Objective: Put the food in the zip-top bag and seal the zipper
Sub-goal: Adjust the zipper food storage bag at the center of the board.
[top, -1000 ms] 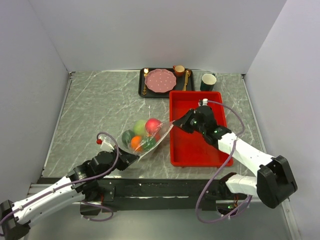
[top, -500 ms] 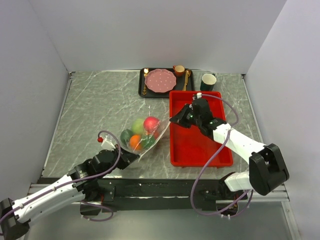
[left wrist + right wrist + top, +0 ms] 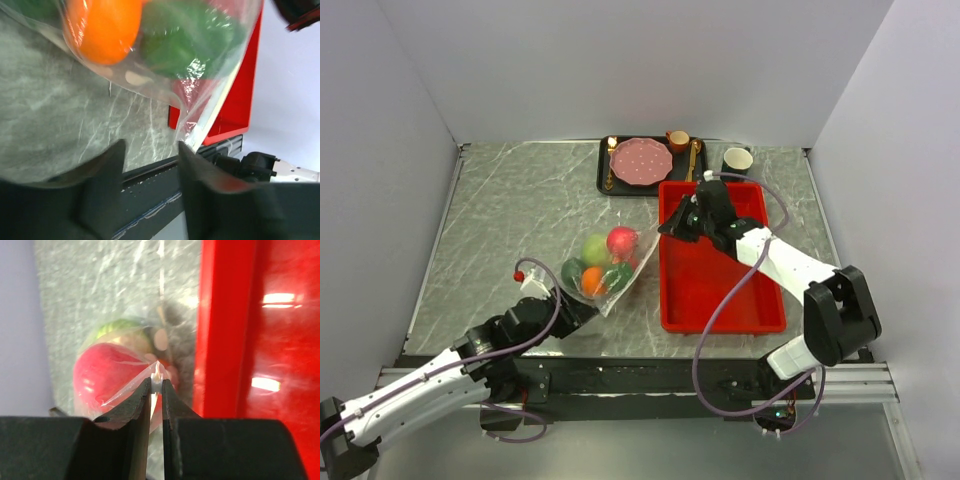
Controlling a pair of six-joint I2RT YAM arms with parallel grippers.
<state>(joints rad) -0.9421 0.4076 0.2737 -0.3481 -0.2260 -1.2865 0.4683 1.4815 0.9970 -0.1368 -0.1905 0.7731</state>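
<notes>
The clear, dotted plastic zip-top bag (image 3: 640, 255) lay mid-bench toward the near edge, against the red rectangular tray (image 3: 720, 300). It held a pale green cabbage (image 3: 595, 247), red apple (image 3: 622, 240), orange (image 3: 592, 284), dark green avocado (image 3: 573, 271) and green pepper (image 3: 617, 278). The right gripper (image 3: 156, 385) was clamped on the white zipper (image 3: 158, 371) at the bag's far corner. The left gripper (image 3: 150, 144) had its fingers apart at the near corner.

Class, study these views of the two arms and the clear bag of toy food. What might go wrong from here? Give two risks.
1. The right gripper pinches only a sliver of the clear zip-top bag at its white zipper strip; it may slip free.
2. The left gripper stands open at the bag's near corner, so the small toy fruits and vegetables could spill.
</notes>
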